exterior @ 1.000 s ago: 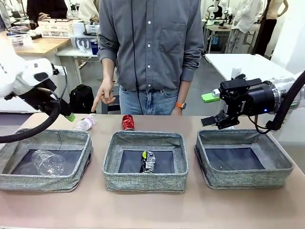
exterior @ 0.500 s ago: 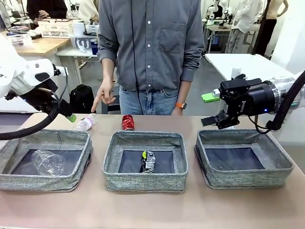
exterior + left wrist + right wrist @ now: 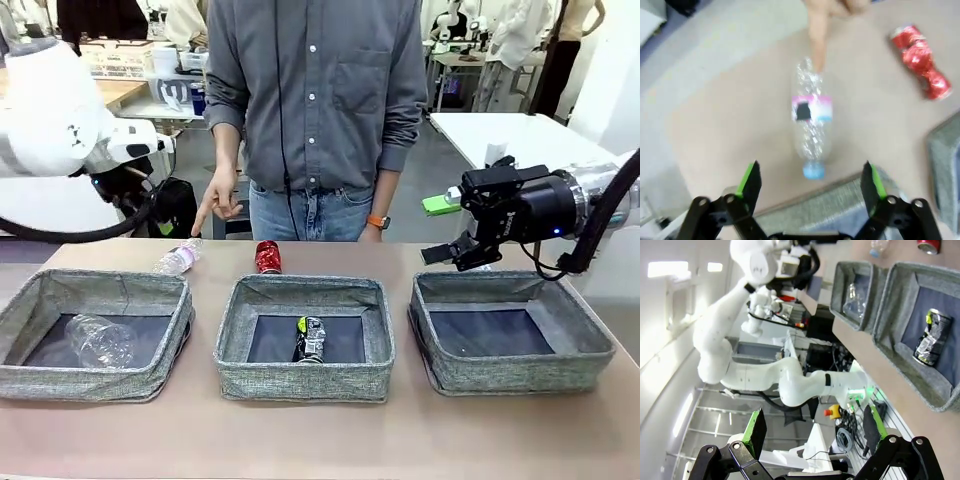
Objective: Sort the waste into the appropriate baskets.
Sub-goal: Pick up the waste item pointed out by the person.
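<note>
A tan table (image 3: 300,440) stands in a workshop, with other furniture behind a person (image 3: 315,100) at its far edge. Three grey baskets (image 3: 300,382) are lined along the near edge. A clear bottle (image 3: 100,342) lies in the left one and a dark can (image 3: 312,339) in the middle one. A pink-labelled bottle (image 3: 178,258) and a red can (image 3: 268,257) lie by the far edge. In the left wrist view the bottle's blue cap (image 3: 813,171) is made out, with a fingertip (image 3: 816,45) touching its other end. The left gripper (image 3: 810,175) is spread wide and empty. The right gripper (image 3: 441,228) is held wide and empty near the right basket (image 3: 520,372).

White table (image 3: 520,135), wooden desk (image 3: 125,92), grey floor (image 3: 422,168)
</note>
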You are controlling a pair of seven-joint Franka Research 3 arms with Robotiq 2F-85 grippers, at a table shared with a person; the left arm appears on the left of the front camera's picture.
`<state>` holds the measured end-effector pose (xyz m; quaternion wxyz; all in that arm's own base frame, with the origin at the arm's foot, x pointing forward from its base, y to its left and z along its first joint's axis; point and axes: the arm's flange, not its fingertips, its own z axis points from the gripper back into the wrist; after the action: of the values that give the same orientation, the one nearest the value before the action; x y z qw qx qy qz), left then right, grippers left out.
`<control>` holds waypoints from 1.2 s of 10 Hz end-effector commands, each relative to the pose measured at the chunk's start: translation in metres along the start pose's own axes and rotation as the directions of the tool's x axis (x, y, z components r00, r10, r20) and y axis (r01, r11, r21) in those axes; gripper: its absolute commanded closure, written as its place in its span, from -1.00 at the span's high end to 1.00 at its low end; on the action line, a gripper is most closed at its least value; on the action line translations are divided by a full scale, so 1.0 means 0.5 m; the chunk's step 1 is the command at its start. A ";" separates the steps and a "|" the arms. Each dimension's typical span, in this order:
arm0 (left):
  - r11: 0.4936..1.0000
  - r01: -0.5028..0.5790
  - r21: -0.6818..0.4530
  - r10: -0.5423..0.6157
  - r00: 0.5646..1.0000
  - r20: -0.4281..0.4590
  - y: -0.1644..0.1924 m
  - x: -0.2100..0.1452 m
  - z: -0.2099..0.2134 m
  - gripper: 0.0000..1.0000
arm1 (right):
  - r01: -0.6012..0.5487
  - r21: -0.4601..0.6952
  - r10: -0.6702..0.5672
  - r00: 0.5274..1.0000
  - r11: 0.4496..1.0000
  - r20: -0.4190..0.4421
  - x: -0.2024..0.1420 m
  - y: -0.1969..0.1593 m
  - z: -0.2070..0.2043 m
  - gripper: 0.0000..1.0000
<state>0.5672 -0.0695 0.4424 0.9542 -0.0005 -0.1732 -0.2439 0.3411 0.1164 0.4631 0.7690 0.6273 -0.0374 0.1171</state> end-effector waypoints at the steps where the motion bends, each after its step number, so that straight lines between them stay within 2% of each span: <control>1: 1.000 -0.022 0.003 0.023 0.995 -0.093 0.028 0.071 -0.031 1.00 | -0.010 -0.004 0.010 1.000 1.000 -0.010 -0.002 0.002 0.002 1.00; 5: 0.999 0.015 -0.051 -0.022 0.991 -0.131 0.028 0.070 -0.088 1.00 | -0.010 -0.004 0.010 1.000 1.000 -0.010 -0.002 0.002 0.002 1.00; 7: 0.998 0.018 -0.066 -0.029 0.985 -0.170 0.023 0.049 -0.149 1.00 | -0.010 -0.004 0.010 1.000 1.000 -0.010 -0.002 0.002 0.002 1.00; 9: 0.991 0.040 -0.127 -0.064 0.979 -0.191 -0.001 0.013 -0.216 1.00 | -0.010 -0.004 0.010 1.000 1.000 -0.010 -0.002 0.002 0.002 1.00; 12: 0.985 0.053 -0.166 -0.086 0.977 -0.195 -0.027 0.003 -0.249 1.00 | -0.010 -0.004 0.010 1.000 1.000 -0.010 -0.002 0.002 0.002 1.00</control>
<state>0.6044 -0.0960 0.3162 0.9580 -0.0338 -0.0441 -0.2814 0.3411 0.1163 0.4632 0.7690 0.6273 -0.0375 0.1172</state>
